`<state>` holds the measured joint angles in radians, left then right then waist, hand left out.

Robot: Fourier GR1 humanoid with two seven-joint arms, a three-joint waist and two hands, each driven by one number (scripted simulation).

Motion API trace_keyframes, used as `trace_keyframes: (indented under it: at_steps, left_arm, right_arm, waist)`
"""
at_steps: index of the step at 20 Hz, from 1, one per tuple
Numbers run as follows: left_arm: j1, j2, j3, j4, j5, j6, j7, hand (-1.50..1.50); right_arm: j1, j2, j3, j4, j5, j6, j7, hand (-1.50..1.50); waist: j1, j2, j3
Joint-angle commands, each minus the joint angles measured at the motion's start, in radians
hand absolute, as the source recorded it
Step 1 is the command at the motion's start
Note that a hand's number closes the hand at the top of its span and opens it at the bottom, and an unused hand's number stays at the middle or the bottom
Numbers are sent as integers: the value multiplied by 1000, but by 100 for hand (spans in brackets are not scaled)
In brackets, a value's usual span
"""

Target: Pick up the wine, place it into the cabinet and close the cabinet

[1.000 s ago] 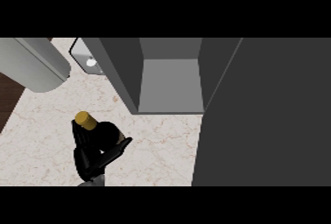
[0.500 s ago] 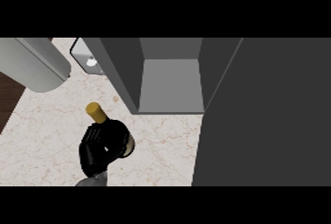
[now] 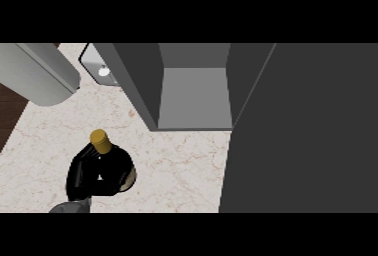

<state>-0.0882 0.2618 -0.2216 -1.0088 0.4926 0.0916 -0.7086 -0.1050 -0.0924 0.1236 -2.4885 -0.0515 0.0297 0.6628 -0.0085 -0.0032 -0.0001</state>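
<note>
Curling my left robot hand (image 3: 96, 175) around the wine (image 3: 101, 141), I am gripping it above the marbled tabletop (image 3: 177, 165), its gold cap poking out just left of the open cabinet (image 3: 193, 95).

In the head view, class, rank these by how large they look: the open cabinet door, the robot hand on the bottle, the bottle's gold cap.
1. Cabinet door, by far the largest.
2. Robot hand, curled round the wine bottle.
3. Gold cap, smallest.
</note>
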Motion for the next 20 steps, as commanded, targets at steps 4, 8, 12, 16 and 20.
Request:
trace_keyframes:
  at_steps: [4, 8, 12, 16, 20]
  left_arm:
    - [15, 135, 51, -51, -25, -161, -48, 150]
    - [59, 136, 71, -177, -35, -118, -26, 150]
    - [33, 51, 37, -255, -14, -120, 24, 150]
    - [120, 73, 10, -482, -4, -96, 149, 150]
    - [37, 94, 42, -548, 4, -75, 314, 150]
  right_arm:
    - [5, -1, -19, -67, -45, 5, 35, -150]
    - [60, 21, 24, -107, -21, -2, 38, -150]
    - [82, 10, -10, -103, -76, 28, 9, -150]
    - [48, 18, 2, -104, -52, 9, 33, -150]
    - [7, 23, -4, -46, -29, 6, 15, -150]
  waist:
    - [9, 1, 0]
    - [11, 0, 1]
    - [5, 0, 1]
    - [13, -1, 1]
    - [9, 2, 0]
